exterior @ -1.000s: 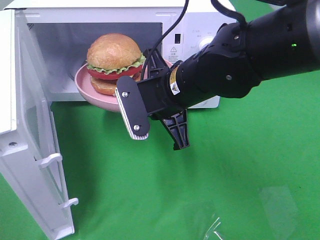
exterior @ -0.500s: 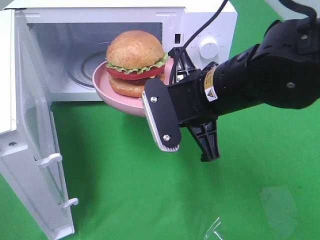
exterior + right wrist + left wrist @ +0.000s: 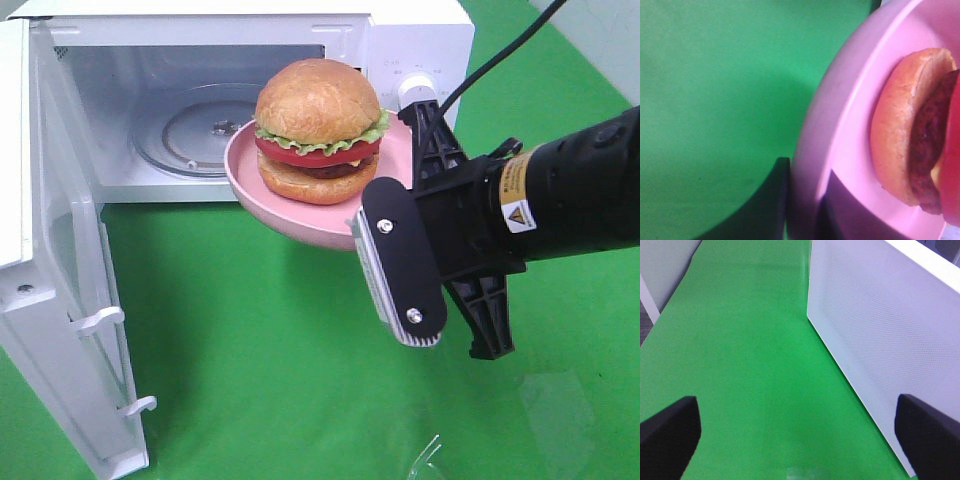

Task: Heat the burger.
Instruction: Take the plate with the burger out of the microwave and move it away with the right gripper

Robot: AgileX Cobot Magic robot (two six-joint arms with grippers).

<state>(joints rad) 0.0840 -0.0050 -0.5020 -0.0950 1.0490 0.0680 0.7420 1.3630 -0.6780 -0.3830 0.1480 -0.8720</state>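
The burger (image 3: 318, 130), with a golden bun, lettuce, tomato and dark patty, sits on a pink plate (image 3: 300, 215). The plate hangs in the air in front of the open microwave (image 3: 415, 45), level with its right side. My right gripper (image 3: 385, 200) is shut on the plate's right rim. The right wrist view shows the plate's rim (image 3: 840, 125) pinched between the fingers (image 3: 772, 200), with the burger's lower bun (image 3: 900, 125) close by. My left gripper (image 3: 800, 440) is open with nothing between its fingertips, over green cloth beside a white panel (image 3: 880, 330).
The microwave door (image 3: 60, 290) stands swung open at the left. A glass turntable (image 3: 195, 130) lies bare inside the cavity. Green cloth (image 3: 260, 350) covers the table. A piece of clear plastic (image 3: 430, 460) lies at the front edge.
My right gripper has carried the plate and burger to the right and toward the front, from the mouth of the microwave cavity to a spot before its control panel. More of the turntable now shows.
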